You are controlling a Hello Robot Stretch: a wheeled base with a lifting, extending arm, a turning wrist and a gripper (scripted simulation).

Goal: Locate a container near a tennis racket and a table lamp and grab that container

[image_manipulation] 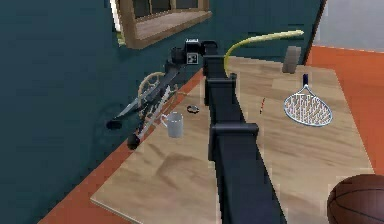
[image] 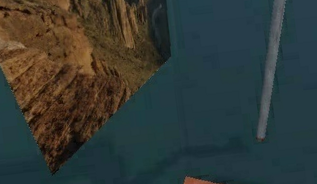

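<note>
A small pale cup (image_manipulation: 173, 124) stands on the wooden worktop (image_manipulation: 150, 190), a bit left of the middle of the arm side view. It is the container the robot wants. The robot's dark gripper is just beside it, up and to the left. A tennis racket (image_manipulation: 308, 106) lies on the right side of the worktop, well apart from the cup. A brown ball (image_manipulation: 357, 200) sits in the bottom right corner.

The dark arm (image_manipulation: 235, 150) goes up from the bottom edge, just right of the cup. The fingers (image_manipulation: 178, 58) reach down and left from its far end, their tips left of the cup and about level with it. The pictures do not tell whether the fingers hold anything, because the worktop is right behind them.

In the forward view, a rock painting (image: 72, 60) hangs on a dark blue-green wall.

So the finding part looks done: the cup is close by the arm. The grabbing part looks left to do, because the cup is standing on the worktop.
</note>
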